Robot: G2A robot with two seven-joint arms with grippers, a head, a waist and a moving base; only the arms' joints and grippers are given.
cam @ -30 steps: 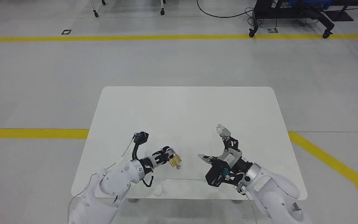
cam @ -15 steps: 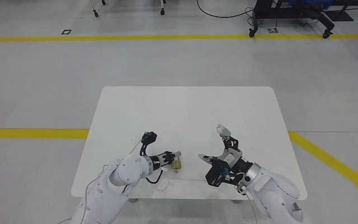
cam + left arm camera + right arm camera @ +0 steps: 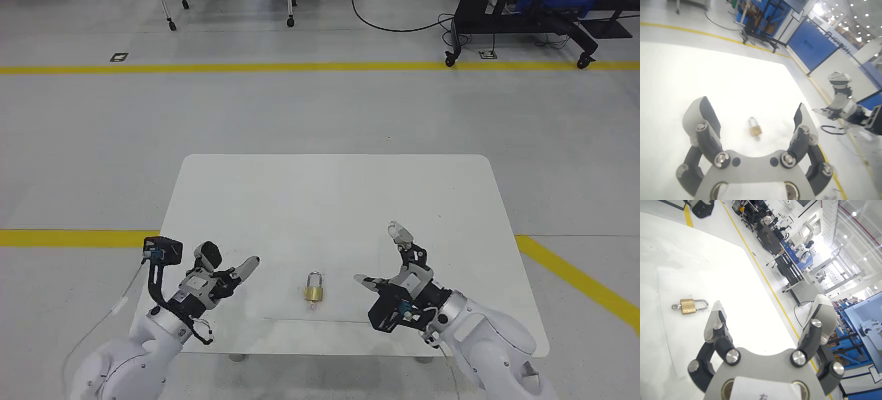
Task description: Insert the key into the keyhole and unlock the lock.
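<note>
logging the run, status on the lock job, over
Left end effector open, right end effector open, both empty. Padlock flat on table between them, key seated in it. Nothing in the way.

Top cam sits high up on the robot and looks pretty much straight down, far enough back to catch the whole white counter [image 3: 330, 190] plus the floor [image 3: 320, 100] around it. The left wrist cam rides right behind the left hand [image 3: 752, 102], low over the counter, facing across toward the right hand [image 3: 826, 93]. The right wrist cam is the same deal behind its own hand, angled across the counter and out into the room. All three share the patch around the lock [image 3: 314, 290].
</note>
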